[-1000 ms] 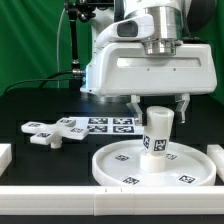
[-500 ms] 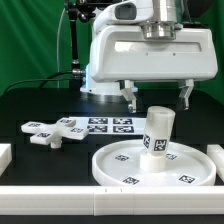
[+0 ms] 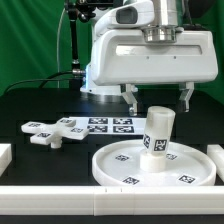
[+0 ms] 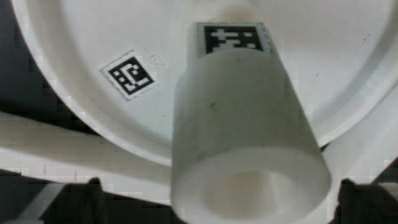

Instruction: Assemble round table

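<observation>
The large white rimmed round disc (image 3: 150, 165) lies flat on the black table at the front. The short thick cylinder leg (image 3: 158, 131) stands tilted on its centre, a tag on its side. My gripper (image 3: 158, 96) hangs open just above the leg, one finger (image 3: 131, 97) on each side, touching nothing. In the wrist view the leg (image 4: 249, 130) fills the middle, standing on the disc (image 4: 107, 60), with my fingertips (image 4: 68, 200) dark at the edge. The four-armed cross base (image 3: 55, 130) stands on its short stem on the exterior view's left.
The marker board (image 3: 110, 125) lies behind the disc. White border rails run along the front edge (image 3: 90, 197) and at the exterior view's left (image 3: 5, 155) and right (image 3: 216, 152). The robot's white base (image 3: 100, 75) stands at the back.
My gripper has let go of the leg and risen straight up; its fingers now sit about level with the leg's top. The leg stays tilted on the disc.
</observation>
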Tool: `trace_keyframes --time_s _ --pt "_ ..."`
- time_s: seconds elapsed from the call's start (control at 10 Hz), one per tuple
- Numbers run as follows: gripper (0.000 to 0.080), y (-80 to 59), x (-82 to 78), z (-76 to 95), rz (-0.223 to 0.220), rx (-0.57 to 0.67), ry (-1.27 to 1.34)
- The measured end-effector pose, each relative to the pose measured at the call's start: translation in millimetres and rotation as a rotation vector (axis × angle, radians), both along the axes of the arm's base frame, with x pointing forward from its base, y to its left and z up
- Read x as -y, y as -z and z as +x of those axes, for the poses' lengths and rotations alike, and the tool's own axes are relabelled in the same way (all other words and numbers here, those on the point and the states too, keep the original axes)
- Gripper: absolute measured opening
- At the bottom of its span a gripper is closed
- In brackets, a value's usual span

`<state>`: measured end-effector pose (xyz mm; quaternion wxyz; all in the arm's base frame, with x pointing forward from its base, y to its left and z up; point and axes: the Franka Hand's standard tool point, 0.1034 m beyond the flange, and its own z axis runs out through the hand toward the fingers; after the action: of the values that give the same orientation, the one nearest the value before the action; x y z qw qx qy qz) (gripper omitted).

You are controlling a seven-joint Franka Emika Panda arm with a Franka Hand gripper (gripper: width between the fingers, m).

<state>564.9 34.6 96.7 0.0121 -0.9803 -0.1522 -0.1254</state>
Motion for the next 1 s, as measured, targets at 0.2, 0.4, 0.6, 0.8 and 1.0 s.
trace_keyframes --time_s 0.2,0.4,0.6,0.8,1.0 --pt "0.0649 -0.3 -5.9 -2.4 0.003 -0.132 -0.015" --pt "0.0649 1.1 -6.7 -0.7 0.001 -0.230 -0.031" --pt "0.0649 3.4 -7.8 2.0 0.004 -0.321 -0.038" --pt "0.0649 6.8 -0.8 5.3 0.004 -0.300 -0.047" --pt "0.0521 9.0 3.0 4.6 0.005 -0.303 -0.046"
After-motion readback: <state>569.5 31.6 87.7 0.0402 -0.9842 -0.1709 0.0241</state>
